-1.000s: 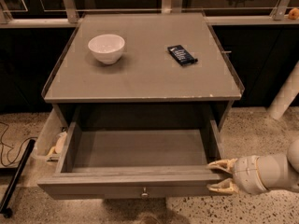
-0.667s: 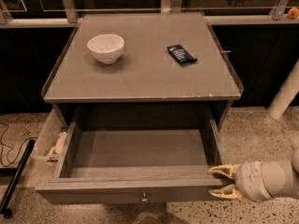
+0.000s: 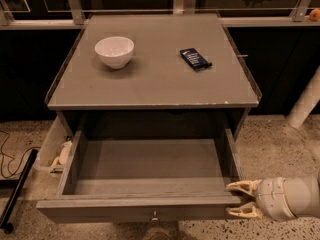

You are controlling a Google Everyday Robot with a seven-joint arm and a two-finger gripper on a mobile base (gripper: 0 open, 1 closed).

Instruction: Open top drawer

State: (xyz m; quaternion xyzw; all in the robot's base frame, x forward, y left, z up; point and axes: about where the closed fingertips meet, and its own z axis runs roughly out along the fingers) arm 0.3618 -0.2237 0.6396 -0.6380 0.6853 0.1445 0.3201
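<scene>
The top drawer [image 3: 150, 159] was pictured pulled out, its front's right end flanked by the gripper's [image 3: 230, 200] spread fingers.

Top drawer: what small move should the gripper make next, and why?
Probably back the gripper off to the right, clear of the top drawer. The drawer already stands far out, its grey inside exposed, and the gripper sits at the front panel's right end with fingers spread, so more pulling seems unneeded.
</scene>
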